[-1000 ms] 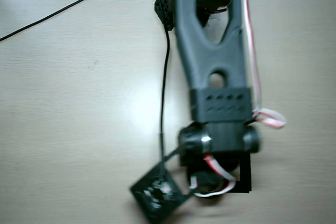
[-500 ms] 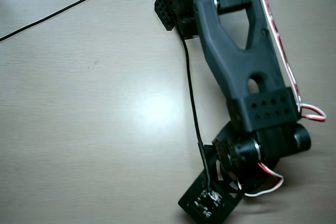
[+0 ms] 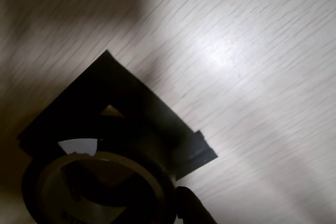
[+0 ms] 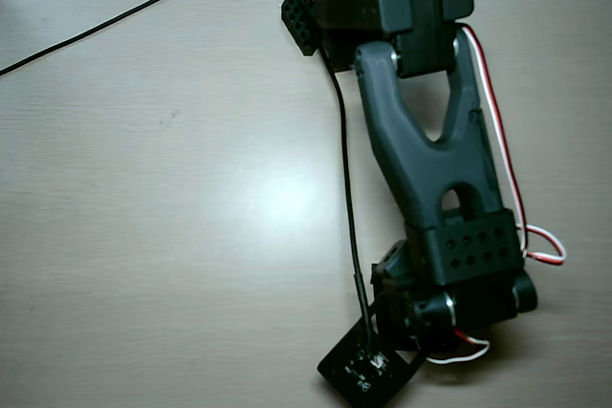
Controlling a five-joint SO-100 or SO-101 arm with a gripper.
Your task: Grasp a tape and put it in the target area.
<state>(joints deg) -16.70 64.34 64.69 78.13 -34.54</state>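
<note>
Wrist view: the tape (image 3: pixel 100 187) sits at the bottom left of the frame, a ring with a pale inner core and dark outer wrap, its open centre facing the camera. It lies over the near corner of a black square mat (image 3: pixel 121 108) on the pale wood-grain table (image 3: pixel 247 51); I take that mat to be the target area, though nothing marks it as such. So the roll is right up against my gripper (image 3: pixel 181 208), and the mat runs away from me up and to the right. One dark fingertip (image 3: pixel 191 208) shows at the bottom edge, just beside the roll's right rim, touching or very nearly so. The other finger is hidden by the roll. I cannot tell how wide my jaws stand, nor whether they are clamped on the ring or only beside it. Overhead view: my arm (image 4: pixel 421 140) reaches down the frame from its base at the top, and its wrist covers the roll completely; the black square poking out below it is my own camera board, not the mat. Judgement: the roll already overlaps the mat, so what matters next is whether it sits squarely inside it.
</note>
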